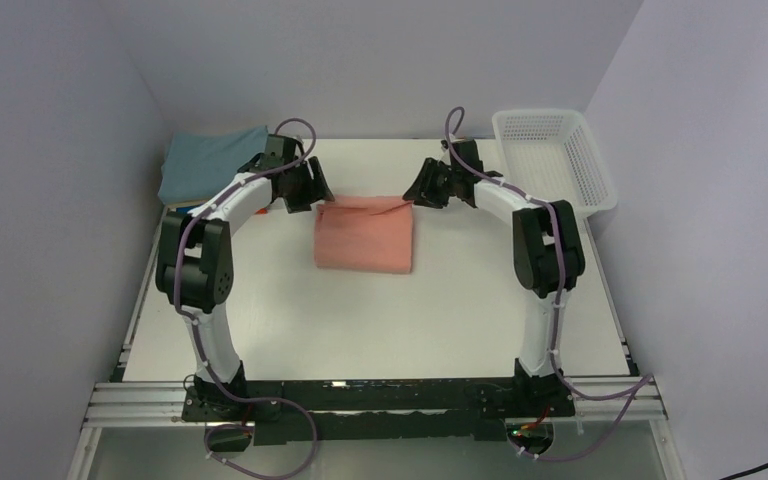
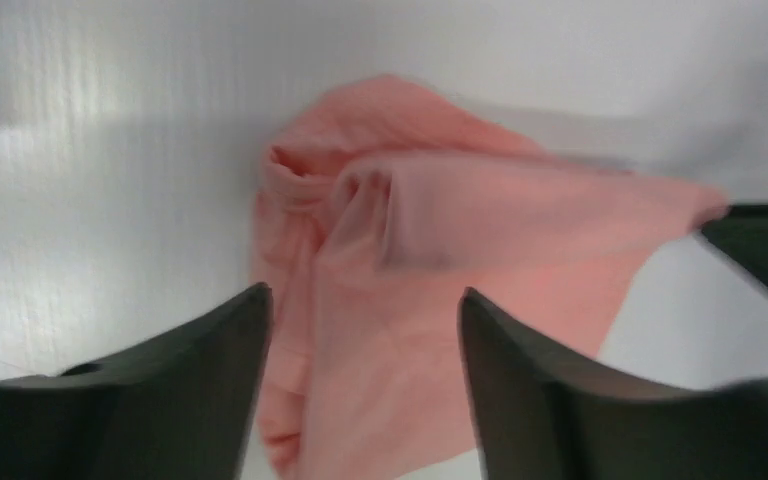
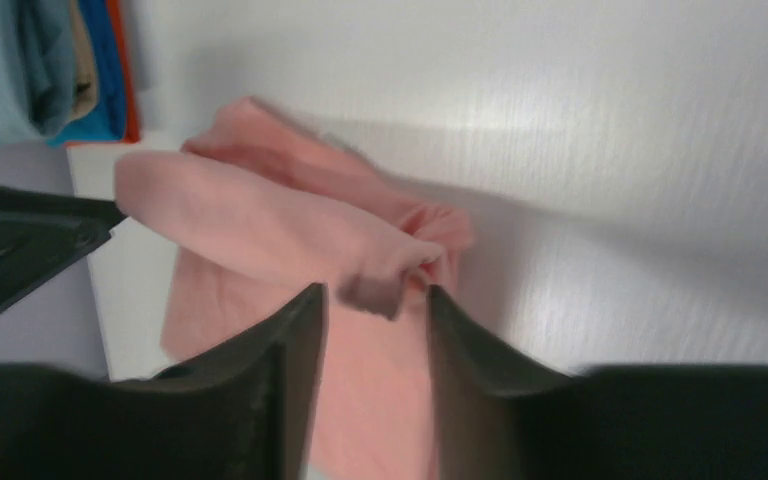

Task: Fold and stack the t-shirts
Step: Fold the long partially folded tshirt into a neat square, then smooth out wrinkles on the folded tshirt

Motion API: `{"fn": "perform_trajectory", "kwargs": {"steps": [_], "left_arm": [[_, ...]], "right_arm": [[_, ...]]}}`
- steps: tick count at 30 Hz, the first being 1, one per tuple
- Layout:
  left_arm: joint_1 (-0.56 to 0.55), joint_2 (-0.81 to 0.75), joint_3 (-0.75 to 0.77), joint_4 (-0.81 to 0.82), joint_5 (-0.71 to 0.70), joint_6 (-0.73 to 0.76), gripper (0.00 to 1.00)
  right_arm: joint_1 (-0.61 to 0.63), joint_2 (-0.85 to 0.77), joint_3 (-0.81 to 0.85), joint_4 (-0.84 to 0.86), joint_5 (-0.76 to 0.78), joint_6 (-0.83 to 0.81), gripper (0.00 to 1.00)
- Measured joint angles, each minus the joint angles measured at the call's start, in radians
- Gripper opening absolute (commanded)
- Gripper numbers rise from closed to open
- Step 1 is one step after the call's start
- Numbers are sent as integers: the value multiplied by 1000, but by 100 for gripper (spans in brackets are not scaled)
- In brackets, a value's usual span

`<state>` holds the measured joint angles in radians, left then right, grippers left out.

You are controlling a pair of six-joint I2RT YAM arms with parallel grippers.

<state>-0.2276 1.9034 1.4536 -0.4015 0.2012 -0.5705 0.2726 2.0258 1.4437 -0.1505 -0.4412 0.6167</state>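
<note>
Both arms meet at the top edge of the salmon-pink t-shirt (image 1: pixel 365 238), a rough rectangle in the middle of the white table (image 1: pixel 360 320).
The left gripper (image 2: pixel 360 300) hangs over the shirt's upper left corner, fingers wide apart. The right gripper (image 3: pixel 372 295) has a bunched fold between its narrowly parted fingers; a firm clamp cannot be told. Folded t-shirts (image 1: pixel 210 165), teal on top, sit upper left; a white mesh basket (image 1: pixel 600 185) sits upper right.

- Top external looks down from above and behind the arm bases (image 1: pixel 230 395), taking in the whole table (image 1: pixel 360 330).
- Both wrist views look down, close, past their own fingers (image 2: pixel 170 400) at the same pink t-shirt (image 2: pixel 440 300).
</note>
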Motion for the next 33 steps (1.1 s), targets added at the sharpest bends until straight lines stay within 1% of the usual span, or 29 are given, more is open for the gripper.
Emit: {"fn": "perform_trajectory", "kwargs": {"steps": [1,2,3,6,9,14,18,21,26,28,33], "left_arm": [[5,13,12,-13,3,3,98],[11,24,25,-26,4,9,99],[14,30,35,-36,5,15,99],[28,32,59,-48,6,13,99],[28,3,42,-33,24,12,99],[-20,-136,-115,42,108,5,99],[-87,-196,-231,120,171,1,99],[-113,-180,-290,153,199,1,99],[-104,-118,-402,197,203,-10,100],[-95,-112,-413,222,222,-25,99],[-97,-134,-448,270,219,-20,99]], "right_arm": [[-5,20,19,-3,3,5,81],[-11,42,44,-18,8,-5,97],[-18,57,66,-31,12,-14,100],[-28,68,106,-50,18,-39,100],[-27,41,101,-53,13,-51,100],[14,-44,5,-26,-59,-56,100],[47,-35,0,24,-137,-40,100],[58,22,34,77,-178,-15,100],[48,209,178,113,-178,17,100],[47,270,208,112,-172,25,100],[43,298,263,86,-175,22,100]]}}
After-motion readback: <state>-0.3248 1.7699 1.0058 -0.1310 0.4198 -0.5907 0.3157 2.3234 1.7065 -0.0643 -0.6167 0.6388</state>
